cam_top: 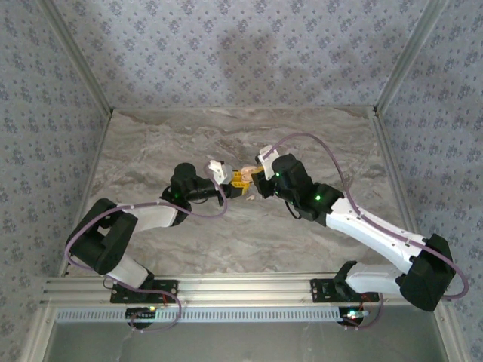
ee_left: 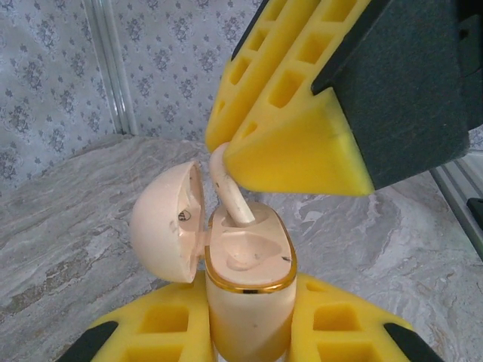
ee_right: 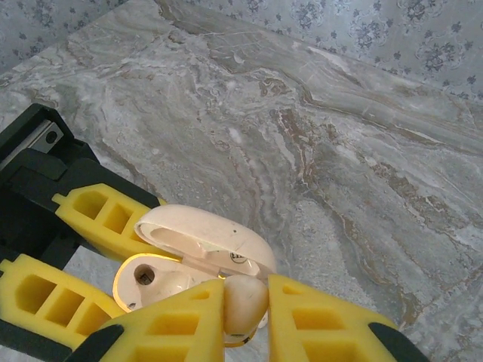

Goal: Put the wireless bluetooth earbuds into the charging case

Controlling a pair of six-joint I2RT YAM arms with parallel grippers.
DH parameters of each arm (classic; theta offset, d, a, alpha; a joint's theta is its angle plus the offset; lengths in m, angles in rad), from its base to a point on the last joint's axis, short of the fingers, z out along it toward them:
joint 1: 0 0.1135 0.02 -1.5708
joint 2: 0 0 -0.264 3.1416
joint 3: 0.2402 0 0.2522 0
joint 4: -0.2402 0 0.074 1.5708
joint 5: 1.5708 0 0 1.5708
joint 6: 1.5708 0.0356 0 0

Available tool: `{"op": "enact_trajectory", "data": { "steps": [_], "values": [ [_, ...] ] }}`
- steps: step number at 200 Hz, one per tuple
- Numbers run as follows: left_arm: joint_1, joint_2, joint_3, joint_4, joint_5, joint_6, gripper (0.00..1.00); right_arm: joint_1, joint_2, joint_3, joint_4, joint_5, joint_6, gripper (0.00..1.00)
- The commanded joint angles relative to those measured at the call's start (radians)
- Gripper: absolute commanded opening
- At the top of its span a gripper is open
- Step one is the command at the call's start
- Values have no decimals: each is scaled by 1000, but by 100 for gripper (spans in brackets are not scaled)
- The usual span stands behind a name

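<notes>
Left wrist view: my left claw (ee_left: 249, 335) clamps the open charging case (ee_left: 249, 260); right claw (ee_left: 235, 151) pinches an earbud (ee_left: 232, 194) just above, stem slanting into it.

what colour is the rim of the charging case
The rim is shiny gold on the cream charging case; clearest in the left wrist view.

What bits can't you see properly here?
- Left wrist view: the top of the earbud is mostly hidden between the fingers of the right gripper.
- Left wrist view: the bottom of the charging case is cut off by the lower edge.
- Right wrist view: the case's near side sits behind those fingers.
- Top view: earbud and case are too small to tell apart.
</notes>
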State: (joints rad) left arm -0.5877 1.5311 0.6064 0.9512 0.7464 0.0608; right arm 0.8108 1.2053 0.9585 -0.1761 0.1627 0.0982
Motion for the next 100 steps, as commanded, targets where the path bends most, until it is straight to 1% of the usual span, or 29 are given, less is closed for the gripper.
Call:
{"op": "enact_trajectory", "data": {
  "steps": [1, 68, 100],
  "values": [
    [-3, -43, 19, 22, -7, 15, 19, 9, -14, 37, -31, 41, -49, 21],
    [-3, -39, 27, 12, -21, -20, 19, 9, -39, 51, -1, 106, -184, 21],
    [-3, -38, 31, 15, -19, -30, 19, 8, -34, 55, 19, 94, -214, 21]
  ]
}}
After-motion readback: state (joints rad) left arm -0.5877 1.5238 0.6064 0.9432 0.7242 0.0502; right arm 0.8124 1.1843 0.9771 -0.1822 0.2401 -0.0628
